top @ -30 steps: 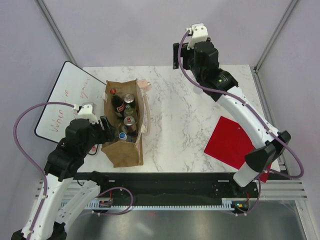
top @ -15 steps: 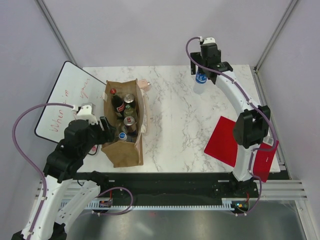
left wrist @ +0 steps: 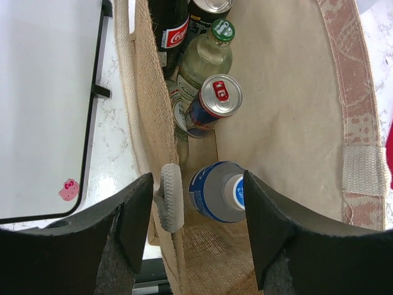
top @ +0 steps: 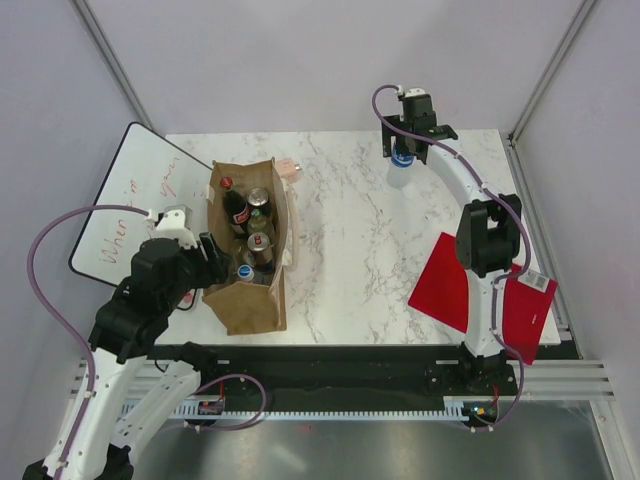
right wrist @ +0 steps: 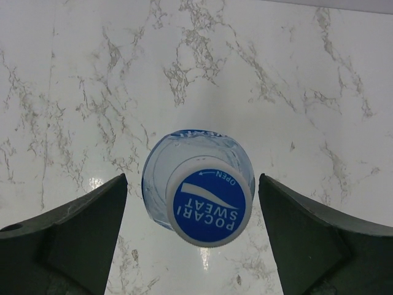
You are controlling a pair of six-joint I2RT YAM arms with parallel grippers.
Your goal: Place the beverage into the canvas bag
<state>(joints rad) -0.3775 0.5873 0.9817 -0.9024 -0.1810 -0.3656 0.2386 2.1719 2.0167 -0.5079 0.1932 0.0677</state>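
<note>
A clear Pocari Sweat bottle (top: pixel 400 166) with a blue cap (right wrist: pixel 207 208) stands upright on the marble table at the far right. My right gripper (right wrist: pixel 192 184) is open and straddles it from above, a finger on each side and neither touching. The tan canvas bag (top: pixel 250 305) stands upright at the near left and holds several drinks: a cola bottle (left wrist: pixel 172 24), a green-capped bottle (left wrist: pixel 206 55), a can (left wrist: pixel 218 98) and a second Pocari bottle (left wrist: pixel 220 192). My left gripper (left wrist: pixel 195 203) is open over the bag's near left wall, with the bag's white handle (left wrist: pixel 172 196) between the fingers.
A whiteboard (top: pixel 125 205) lies left of the bag. A red sheet (top: pixel 455 280) lies at the near right. A small pink thing (top: pixel 290 168) shows behind the bag. Metal frame posts rise at the far corners.
My right arm has stretched out to the far side and brought its open gripper down around the Pocari bottle. The left arm and the bag have not moved.
</note>
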